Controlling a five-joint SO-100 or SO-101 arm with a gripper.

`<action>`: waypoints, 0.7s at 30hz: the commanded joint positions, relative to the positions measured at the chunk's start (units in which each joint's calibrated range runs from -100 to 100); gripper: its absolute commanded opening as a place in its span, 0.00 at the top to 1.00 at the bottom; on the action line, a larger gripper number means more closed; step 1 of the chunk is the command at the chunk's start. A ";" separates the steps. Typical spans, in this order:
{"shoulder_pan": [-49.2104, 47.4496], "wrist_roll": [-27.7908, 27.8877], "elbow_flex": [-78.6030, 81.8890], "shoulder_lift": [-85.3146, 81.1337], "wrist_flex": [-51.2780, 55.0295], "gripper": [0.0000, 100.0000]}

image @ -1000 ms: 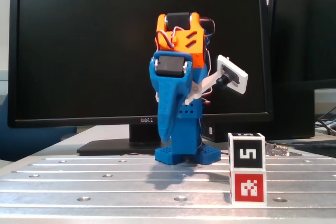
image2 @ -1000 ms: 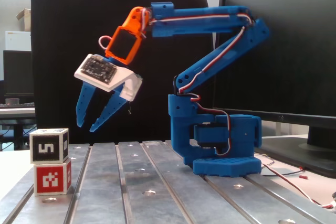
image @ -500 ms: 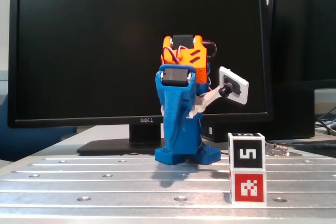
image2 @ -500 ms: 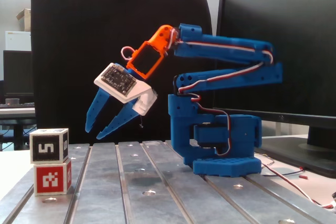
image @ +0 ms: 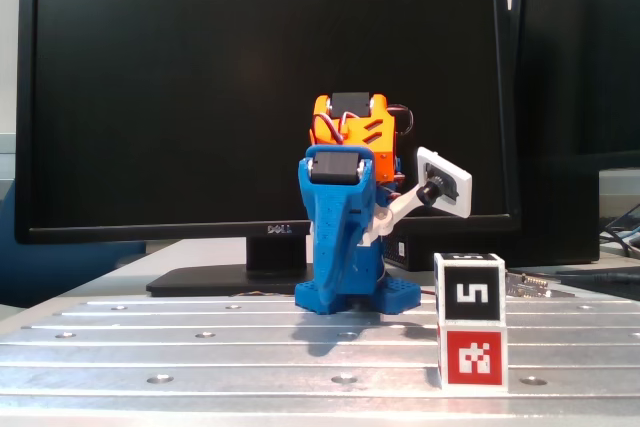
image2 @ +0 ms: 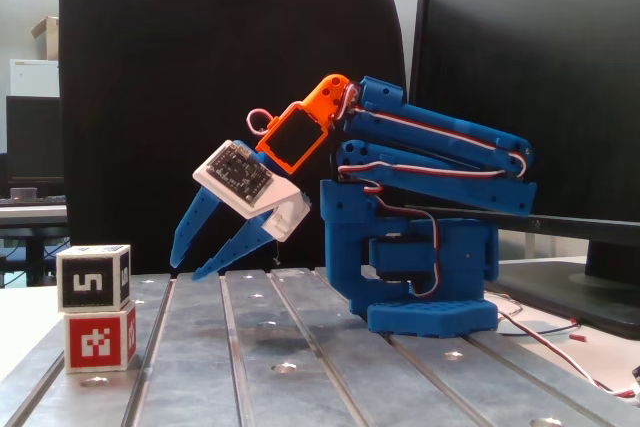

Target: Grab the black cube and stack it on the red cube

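Note:
The black cube with a white "5" marker sits squarely on top of the red cube at the front right of the metal table in a fixed view. The stack also shows at the far left in the other fixed view, black cube on red cube. The blue arm is folded back over its base. My gripper hangs tilted down just above the table, to the right of the stack and apart from it. Its two blue fingers stand apart and hold nothing.
The ribbed metal table has screw holes along its grooves. A Dell monitor stands behind the arm, and a black chair back stands behind it in the other fixed view. Cables lie beside the arm's base.

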 commanded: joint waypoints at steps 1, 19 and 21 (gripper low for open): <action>-0.12 -0.34 0.55 -0.51 0.10 0.93; 0.03 -0.03 3.53 -0.09 0.53 0.93; 0.03 -0.03 3.53 -0.09 0.53 0.93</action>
